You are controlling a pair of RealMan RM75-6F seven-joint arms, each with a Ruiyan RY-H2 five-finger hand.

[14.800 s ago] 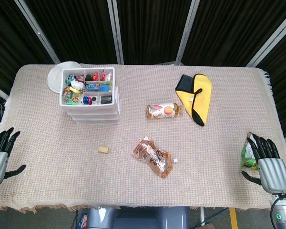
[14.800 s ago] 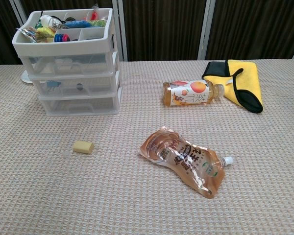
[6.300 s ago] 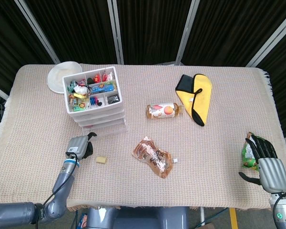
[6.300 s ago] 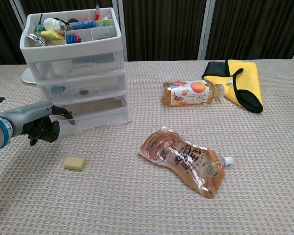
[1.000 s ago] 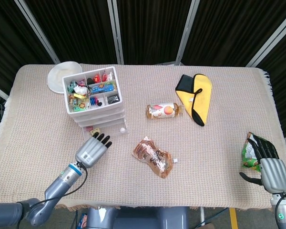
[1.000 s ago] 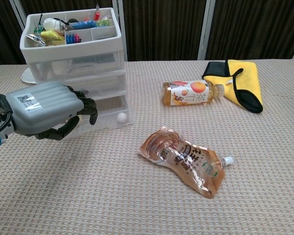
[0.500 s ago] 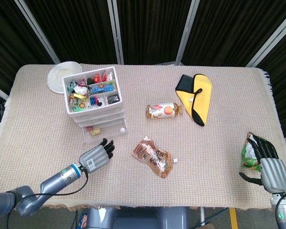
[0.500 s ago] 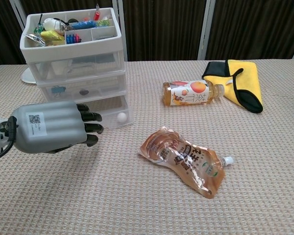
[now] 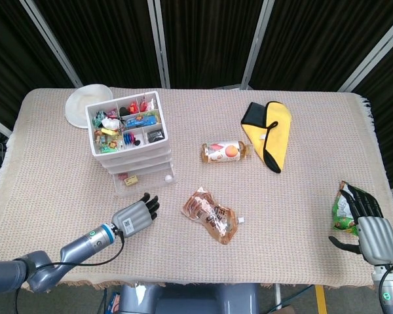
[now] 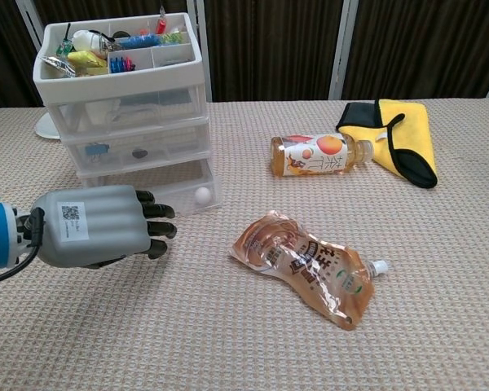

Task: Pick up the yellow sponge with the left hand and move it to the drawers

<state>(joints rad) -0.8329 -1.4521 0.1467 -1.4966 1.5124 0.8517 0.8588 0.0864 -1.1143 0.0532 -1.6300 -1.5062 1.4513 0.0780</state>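
The left hand (image 9: 136, 216) is low over the table (image 9: 281, 203), back side up, with its fingers (image 10: 156, 221) partly curled and a little apart; it holds nothing. The drawers (image 9: 134, 154) stand just beyond the fingertips. The lowest drawer (image 9: 144, 181) is pulled out toward the hand, and the sponge (image 9: 130, 178) lies inside it, near the left end, with a small white ball (image 9: 168, 177) near the right end. In the chest view the hand covers the left part of this drawer, so there the sponge cannot be seen. To the right of the hand lies a brown pouch (image 10: 307, 266), and farther beyond it a bottle (image 10: 318, 155) on its side and a yellow cloth (image 10: 397, 137).

The right hand (image 9: 370, 229) is far away at the other table edge, fingers straight and slightly apart, also holding nothing. A green bag (image 9: 343, 212) lies just beside its fingers; whether they touch it I cannot tell.
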